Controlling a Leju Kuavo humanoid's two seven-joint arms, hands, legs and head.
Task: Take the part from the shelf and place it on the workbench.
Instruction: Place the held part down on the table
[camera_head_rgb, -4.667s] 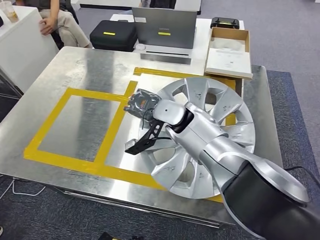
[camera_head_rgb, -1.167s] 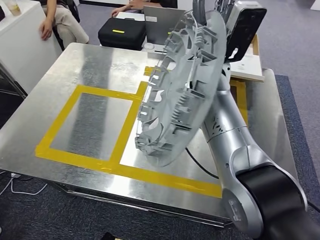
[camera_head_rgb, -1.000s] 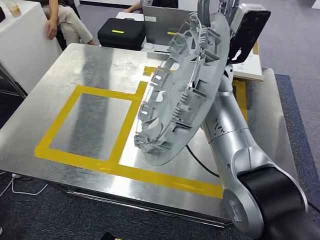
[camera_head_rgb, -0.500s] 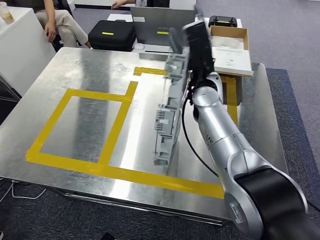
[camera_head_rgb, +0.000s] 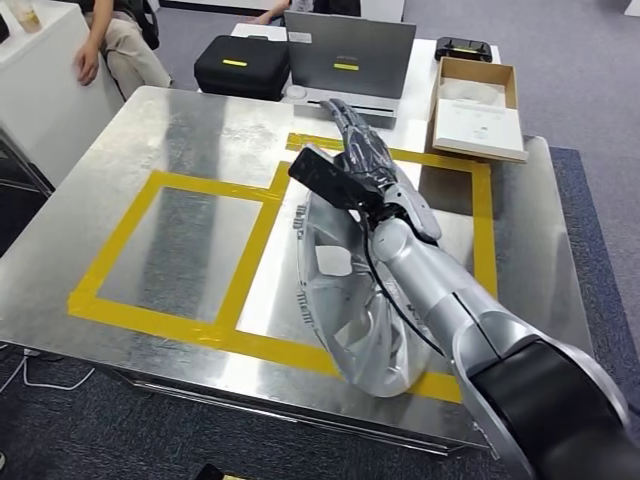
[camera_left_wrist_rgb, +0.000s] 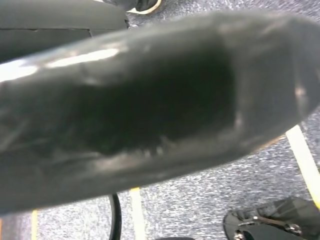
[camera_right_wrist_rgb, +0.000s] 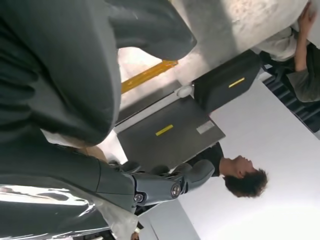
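Observation:
The part is a silver wheel cover (camera_head_rgb: 355, 310). It stands tilted on the metal workbench (camera_head_rgb: 189, 130), its lower rim on the front yellow tape line and its upper rim under my right wrist. My right hand (camera_head_rgb: 361, 152) is just above and beyond that upper rim, with its fingers stretched out flat toward the laptop. In the right wrist view the thick thumb (camera_right_wrist_rgb: 151, 25) and the dark fingers (camera_right_wrist_rgb: 162, 185) are spread wide, with nothing between them. Whether the cover leans on my wrist is hidden.
Yellow tape (camera_head_rgb: 249, 225) marks two rectangles on the bench. Behind the bench are a grey laptop (camera_head_rgb: 349, 50), a black case (camera_head_rgb: 240, 65), a cardboard box (camera_head_rgb: 479, 105) and a black controller (camera_head_rgb: 462, 47). A person (camera_head_rgb: 113, 45) sits at the far left.
The cover has swung from standing edge-on in the air to leaning low on the bench. My right hand came down with it and its fingers now lie stretched out.

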